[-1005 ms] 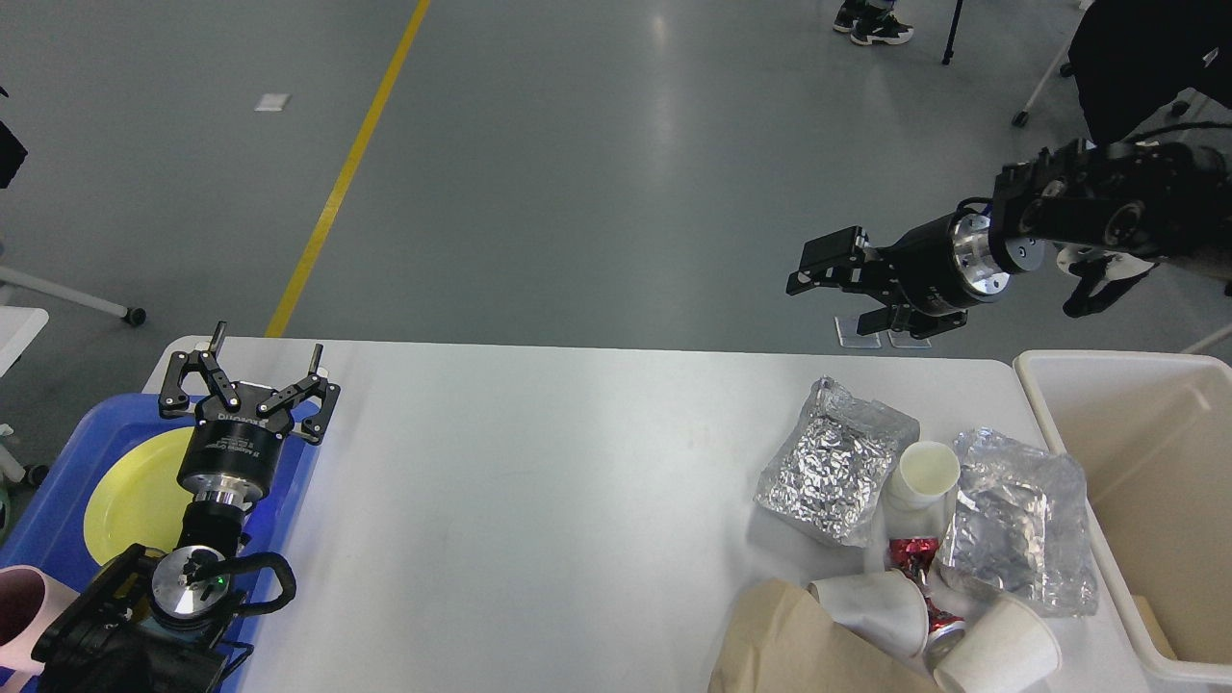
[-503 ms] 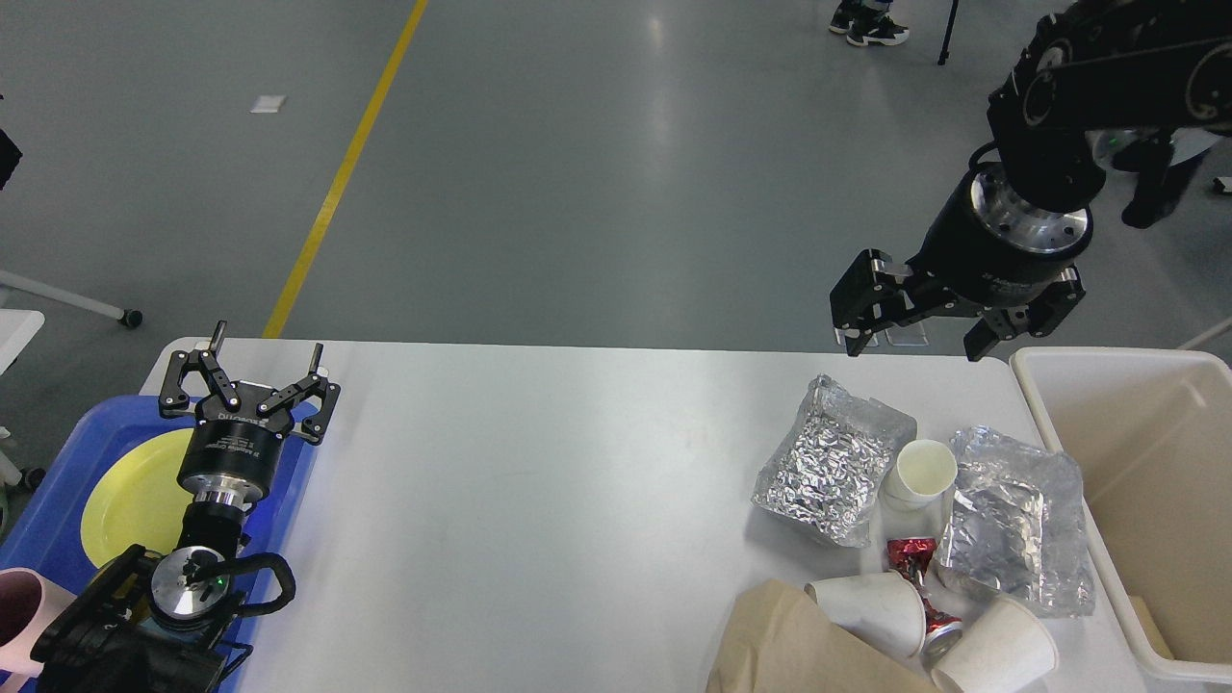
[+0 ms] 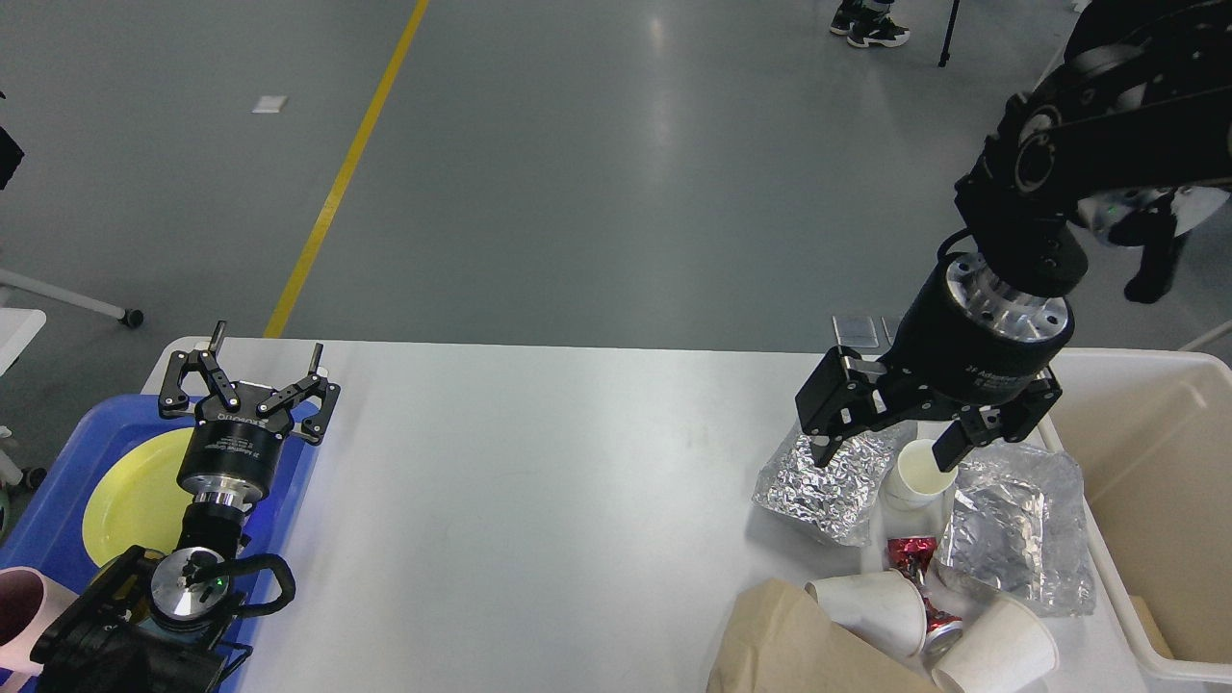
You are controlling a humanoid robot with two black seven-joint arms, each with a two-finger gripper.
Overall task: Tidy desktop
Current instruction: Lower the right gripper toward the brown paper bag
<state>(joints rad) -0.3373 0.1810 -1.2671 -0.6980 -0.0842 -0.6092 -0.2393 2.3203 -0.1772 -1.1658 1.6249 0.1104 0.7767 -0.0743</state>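
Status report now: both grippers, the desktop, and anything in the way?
Left gripper open, idle above blue tray. Right gripper open over foil bag and upright paper cup. Desktop littered at right; nothing blocking.

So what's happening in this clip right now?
The right gripper, jaws open, hangs over the litter at the right end of the desktop, above a foil bag and an upright paper cup, gripping nothing. The left gripper sits open over the blue tray. The cream bin is alongside.

A tray [image 3: 58, 500] with a plate [image 3: 135, 500] lies at the counter's [image 3: 539, 481] left end. Foil bags [image 3: 828, 481] and cups [image 3: 919, 472] lie at the right, beside a bin [image 3: 1155, 462].
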